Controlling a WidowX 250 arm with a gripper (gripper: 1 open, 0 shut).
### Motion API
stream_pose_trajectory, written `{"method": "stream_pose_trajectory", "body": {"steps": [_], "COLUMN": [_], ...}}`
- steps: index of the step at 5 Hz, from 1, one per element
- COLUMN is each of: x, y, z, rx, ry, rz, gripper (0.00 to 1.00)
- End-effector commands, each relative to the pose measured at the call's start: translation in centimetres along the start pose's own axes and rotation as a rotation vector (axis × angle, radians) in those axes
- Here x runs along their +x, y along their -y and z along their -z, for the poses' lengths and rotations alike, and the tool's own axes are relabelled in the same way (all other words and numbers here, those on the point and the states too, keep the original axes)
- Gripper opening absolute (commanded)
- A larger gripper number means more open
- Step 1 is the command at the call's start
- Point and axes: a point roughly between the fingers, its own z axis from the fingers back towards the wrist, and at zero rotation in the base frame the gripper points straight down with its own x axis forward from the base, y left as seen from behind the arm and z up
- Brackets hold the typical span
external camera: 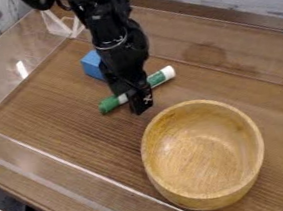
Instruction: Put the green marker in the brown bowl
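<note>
The green marker [161, 75] lies flat on the wooden table, its cap end showing left of my arm and its other end [109, 104] showing on the right. My gripper [136, 99] hangs directly over the marker's middle, fingers pointing down and open, straddling the barrel and hiding it there. The brown bowl [204, 152] sits empty at the front right, a short way from the gripper.
A blue block [94, 64] lies just behind the arm, partly hidden by it. Clear plastic walls [32, 160] fence the table on the left, front and back.
</note>
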Motion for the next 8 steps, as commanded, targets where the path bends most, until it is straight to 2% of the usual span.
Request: {"method": "stream_pose_trajectory", "body": {"steps": [1, 2, 3, 6, 8], "x": [0.3, 0.4, 0.5, 0.7, 0.6], "y": [-0.4, -0.5, -0.6, -1.8, -2.4], "z": [-0.2, 0.1, 0.4, -1.2, -2.1], "rx": [0.013, 0.015, 0.016, 0.033, 0.050], "ry": [0.016, 0.014, 0.016, -0.016, -0.019], "rz": [-0.002, -0.002, 0.004, -0.014, -0.022], "gripper": [1.00, 1.00, 0.00, 0.00, 0.00]}}
